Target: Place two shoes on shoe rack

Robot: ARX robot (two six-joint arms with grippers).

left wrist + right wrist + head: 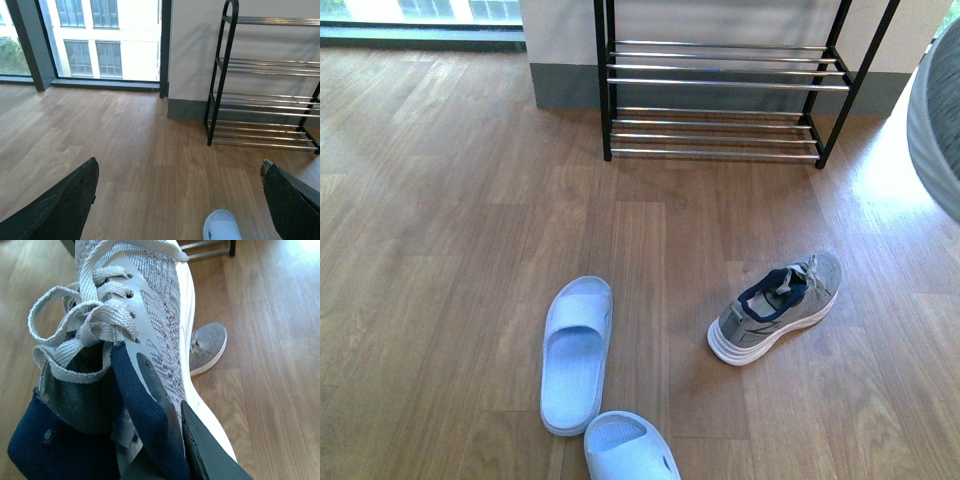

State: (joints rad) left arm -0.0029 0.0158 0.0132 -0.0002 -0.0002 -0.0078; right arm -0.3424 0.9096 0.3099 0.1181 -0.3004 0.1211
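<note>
Gripping grey sneaker, right claw

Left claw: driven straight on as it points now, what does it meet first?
Probably the wall or window beside the shoe rack, though depth is unclear. The pale blue slide lies nearer, but seemingly below the line of the open left claw.

Bare floor runs from the shoes to the shoe rack, whose bar tiers stand unoccupied. Nearer in, a grey sneaker on the right and two pale blue slides on the left block the floor, with a bare strip between them. A second sneaker fills the right fingers.
</note>
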